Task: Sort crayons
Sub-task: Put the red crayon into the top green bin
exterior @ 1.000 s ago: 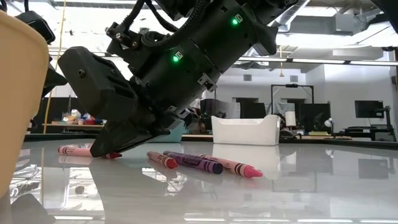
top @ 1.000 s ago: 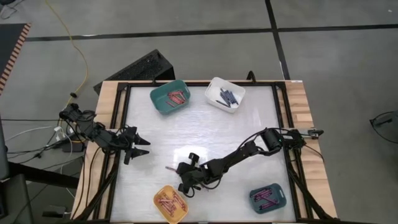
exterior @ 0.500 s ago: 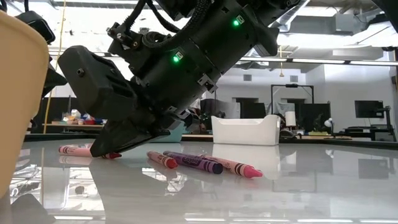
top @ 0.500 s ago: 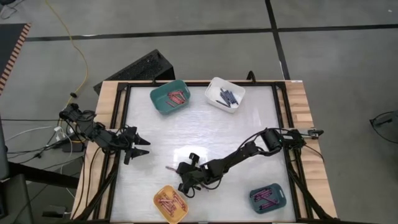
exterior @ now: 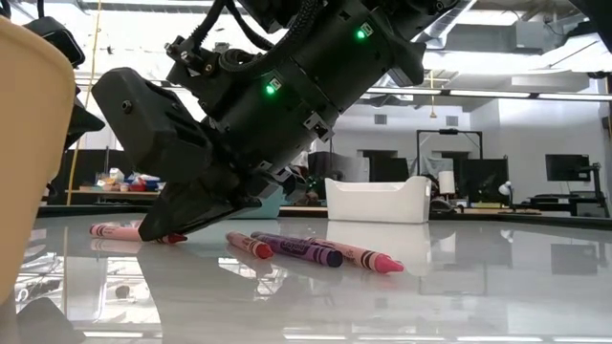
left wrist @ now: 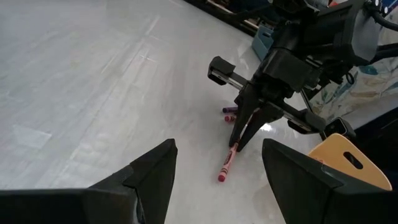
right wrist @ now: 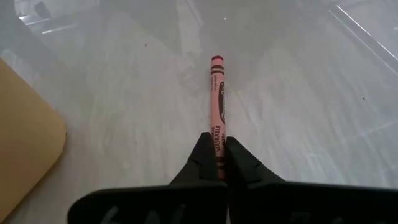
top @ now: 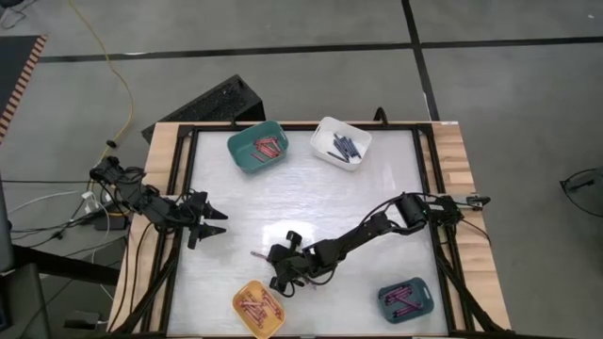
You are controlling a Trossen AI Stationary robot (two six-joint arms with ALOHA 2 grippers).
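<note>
Right end effector (right wrist: pixel 219 149) is pinching one end of a pink-red crayon (right wrist: pixel 217 99), with its two dark fingers (right wrist: pixel 200 158) pressed together on the stick, low over the counter (top: pixel 311 198) and close to its near edge. The crayon is lying almost flat and pointing left, so I judge the grip is made at the end to let the stick be lifted and dropped cleanly into a bin. The yellow bin (top: pixel 258 308) is standing just beside this arm and is already holding reddish crayons, so it is probably the goal. Three more loose crayons, a red one (exterior: pixel 249 246), a purple one (exterior: pixel 298 250) and a pink one (exterior: pixel 368 258), are waiting on the counter near the arm. The teal bin (top: pixel 257 146) and the white bin (top: pixel 341 141) are standing at the far edge, and a dark teal tray (top: pixel 407 299) at the near right corner, so the middle is leaving free room. Left end effector (top: pixel 219 222) is waiting at the left side with fingers spread.
</note>
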